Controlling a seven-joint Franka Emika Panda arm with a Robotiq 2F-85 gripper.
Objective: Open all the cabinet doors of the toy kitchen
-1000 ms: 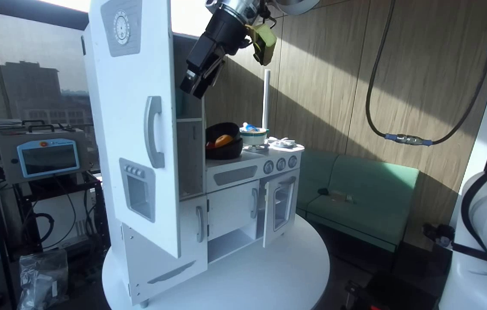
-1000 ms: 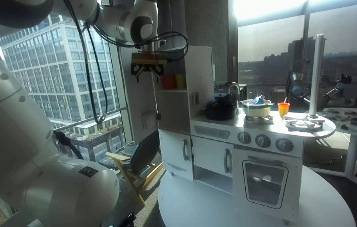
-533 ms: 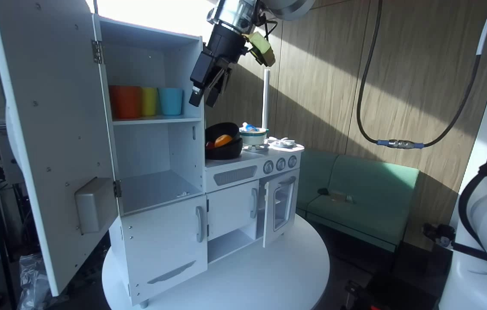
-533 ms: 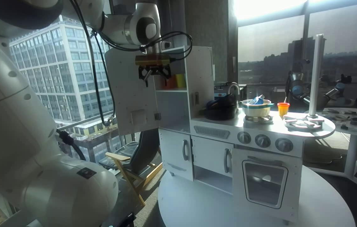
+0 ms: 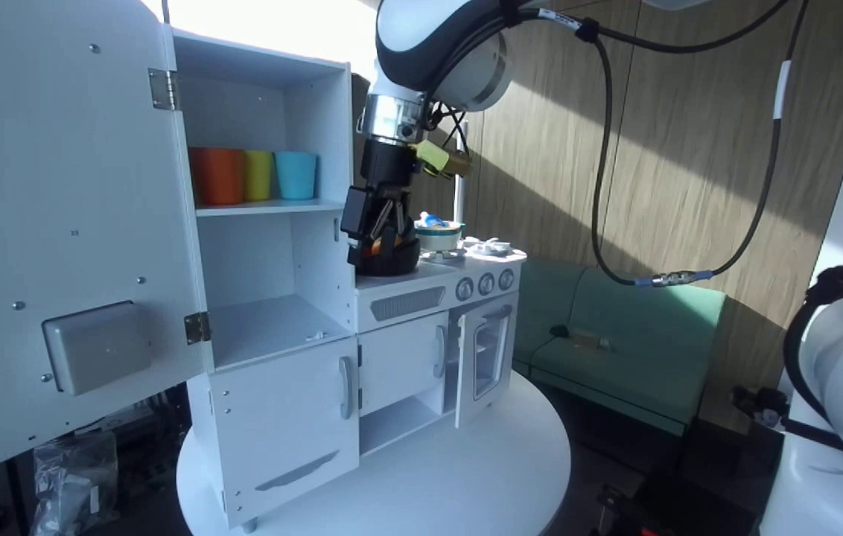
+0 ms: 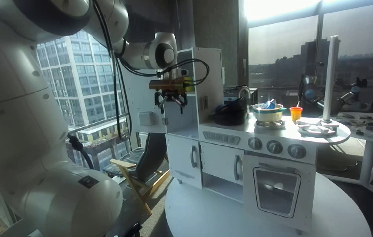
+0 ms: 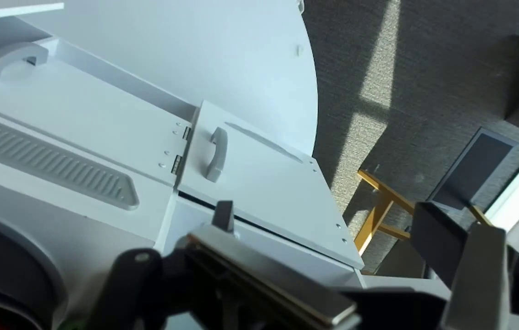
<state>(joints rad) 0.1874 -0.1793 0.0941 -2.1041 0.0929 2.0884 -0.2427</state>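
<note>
The black 2-fingered gripper, jaws wide apart, points down on the near side of the tall white tower of the grey-trimmed white toy kitchen. The toy kitchen stands on a round white tabletop. 2 of its doors stand open — the tall white panel fridge door, swung out to the left with its inner face showing, and the white windowed oven door, ajar at the right. Between them, the small white middle door with a grey handle looks closed. In the wrist view a dark seam runs along the top edge of the square white lower tower door — whether it is fully closed, I cannot tell.
</note>
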